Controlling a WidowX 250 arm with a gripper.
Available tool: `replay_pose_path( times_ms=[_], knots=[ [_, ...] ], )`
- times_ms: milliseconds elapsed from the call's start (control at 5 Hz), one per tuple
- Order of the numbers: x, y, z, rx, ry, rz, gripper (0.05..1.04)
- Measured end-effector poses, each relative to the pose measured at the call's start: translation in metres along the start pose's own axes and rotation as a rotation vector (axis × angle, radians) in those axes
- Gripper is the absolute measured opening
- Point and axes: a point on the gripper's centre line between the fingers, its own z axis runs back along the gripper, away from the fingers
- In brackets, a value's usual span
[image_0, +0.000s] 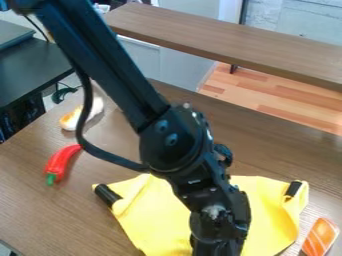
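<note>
The gripper (217, 245) hangs over the lower middle of a yellow cloth (153, 220), at the bottom edge of the view. Its fingertips are cut off by that edge, so what it holds or touches cannot be told. The cloth lies spread on the brown table (40, 215), with a black piece at its upper left corner and another at its upper right. The arm covers the cloth's middle. A red chili pepper (60, 161) with a green stem lies left of the cloth. An orange, white-striped salmon piece (320, 237) lies to its right.
A white and orange-yellow toy food item (69, 120) lies at the upper left of the table, behind the pepper. Beyond the table's back edge runs a long brown shelf (227, 42). A dark surface (33, 65) stands at the far left.
</note>
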Motion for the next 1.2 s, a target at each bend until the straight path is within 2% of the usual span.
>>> replay_pose_path(
  times_ms=[200, 600, 1200],
  knots=[
    [-0.001, 0.019, 0.02, 0.011, -0.05, 0.057, 0.049],
    [-0.013, 0.072, 0.039, -0.008, -0.116, 0.23, 0.049],
    [-0.042, 0.138, 0.015, -0.076, -0.1, 0.455, 0.049]
  ],
)
